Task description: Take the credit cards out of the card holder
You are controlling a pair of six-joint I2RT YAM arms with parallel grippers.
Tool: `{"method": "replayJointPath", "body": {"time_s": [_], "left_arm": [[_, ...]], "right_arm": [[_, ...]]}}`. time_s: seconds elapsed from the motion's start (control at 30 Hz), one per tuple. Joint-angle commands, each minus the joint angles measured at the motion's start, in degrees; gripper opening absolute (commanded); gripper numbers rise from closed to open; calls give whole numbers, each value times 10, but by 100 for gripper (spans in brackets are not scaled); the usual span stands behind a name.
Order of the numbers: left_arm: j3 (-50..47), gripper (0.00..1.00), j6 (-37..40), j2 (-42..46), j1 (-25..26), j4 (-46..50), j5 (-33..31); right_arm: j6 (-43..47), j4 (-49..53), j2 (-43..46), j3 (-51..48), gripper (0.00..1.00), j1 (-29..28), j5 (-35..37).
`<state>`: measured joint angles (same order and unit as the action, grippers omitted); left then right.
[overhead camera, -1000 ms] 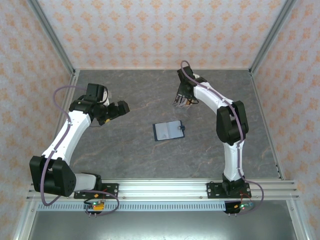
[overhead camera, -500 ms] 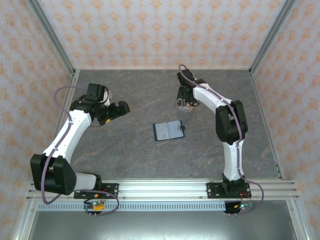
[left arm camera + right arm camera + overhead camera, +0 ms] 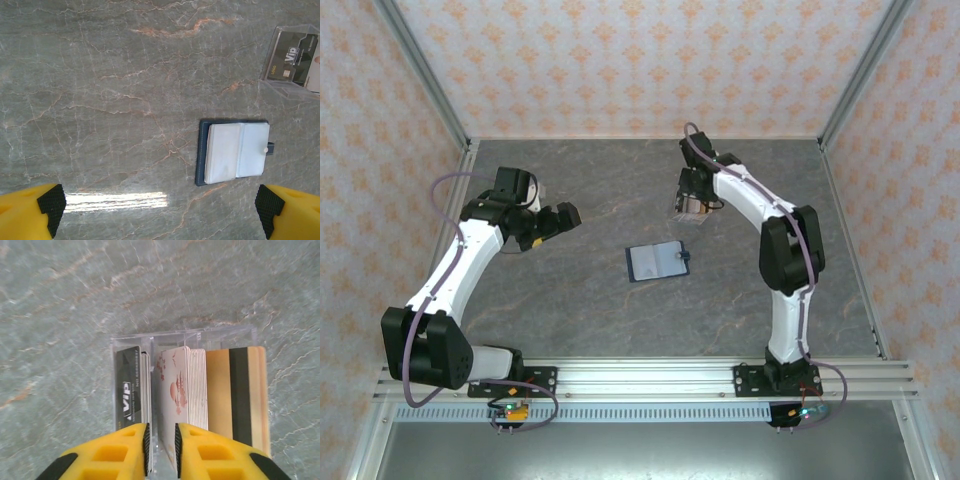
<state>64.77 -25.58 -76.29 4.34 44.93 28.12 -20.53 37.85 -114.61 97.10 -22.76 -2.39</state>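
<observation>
The left gripper (image 3: pixel 558 218) hangs at about 10 o'clock of the holder (image 3: pixel 657 262) with its jaws spread full wide and nothing between them. It seems parked there to stay clear while its camera looks down on the work. The holder lies flat and open like a book near the middle of the table (image 3: pixel 570 290), its small tab pointing to 3 o'clock, apart from both arms. At its 1 o'clock stands a clear box (image 3: pixel 287 87), and the right gripper (image 3: pixel 690 200) is poised right over it, fingers pointing down, which suits dropping cards (image 3: pixel 185 385) in on edge. Its jaws stand a narrow slit apart, astride the divider between two compartments, with no card that I can make out in their grip. The top view gives the layout but hides the back of the box under the wrist. The left wrist view shows the holder's pale, blank-looking pockets; whether a card remains inside I cannot tell. The right wrist view alone shows three compartments: black cards at 9 o'clock, white and red ones in the middle, tan striped ones at 3 o'clock.
</observation>
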Motion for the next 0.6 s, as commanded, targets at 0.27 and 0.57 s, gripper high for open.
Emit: {"method": "replayJointPath", "body": {"time_s": [0.27,0.57], "left_arm": [[-19,100,-27,-25,-5,-17,33],[-45,100,-66,-35,-1,-46,44]], "right_arm": [[-28,15,161,-114,40,-11,-57],[-30,4,219,-227,54,-123,-34]]}}
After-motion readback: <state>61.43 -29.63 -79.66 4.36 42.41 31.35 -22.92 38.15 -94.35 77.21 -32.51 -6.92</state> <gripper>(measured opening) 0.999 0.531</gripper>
